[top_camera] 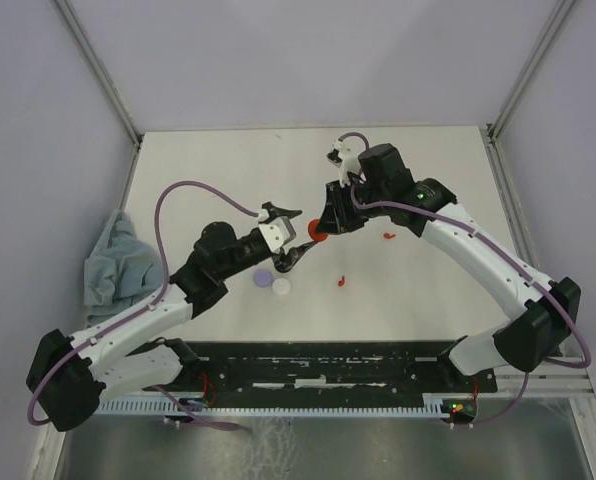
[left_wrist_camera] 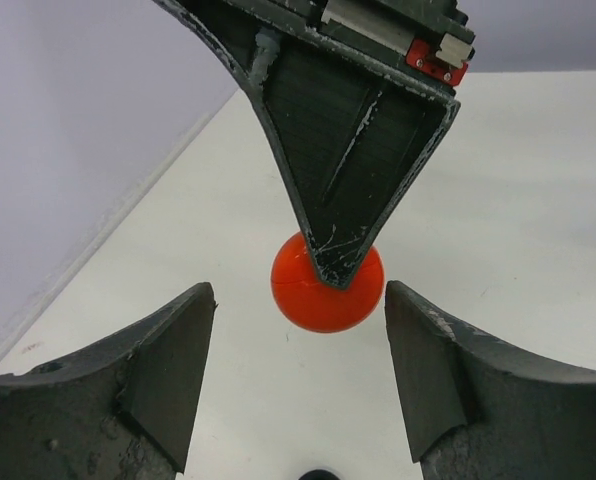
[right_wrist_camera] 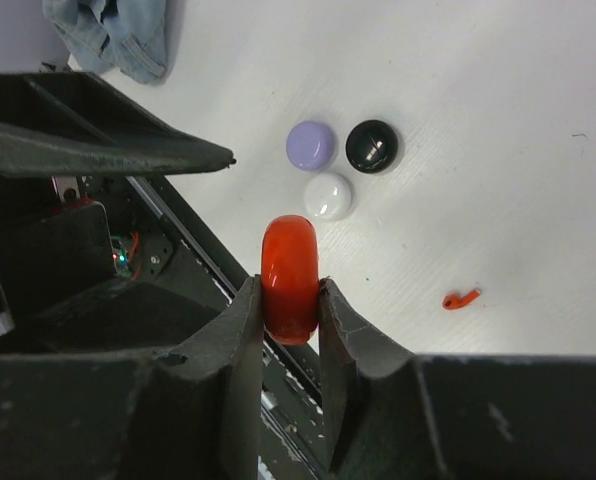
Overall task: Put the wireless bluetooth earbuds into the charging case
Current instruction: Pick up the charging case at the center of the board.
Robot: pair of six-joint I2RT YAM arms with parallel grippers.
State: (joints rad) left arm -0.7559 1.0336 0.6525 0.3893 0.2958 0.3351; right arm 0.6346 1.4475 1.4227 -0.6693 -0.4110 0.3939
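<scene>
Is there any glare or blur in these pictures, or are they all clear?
Top view: soft, even light, faint shadows under the arms, everything sharp. Left wrist view: the red case has a mild sheen, no harsh glare. Right wrist view: small glare spots on the black disc, lavender disc and white disc; the near fingers look dark and shadowed.

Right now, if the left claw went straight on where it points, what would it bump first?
Probably a finger of the right claw, which squeezes the red round case just behind it. Depth is hard to judge.
</scene>
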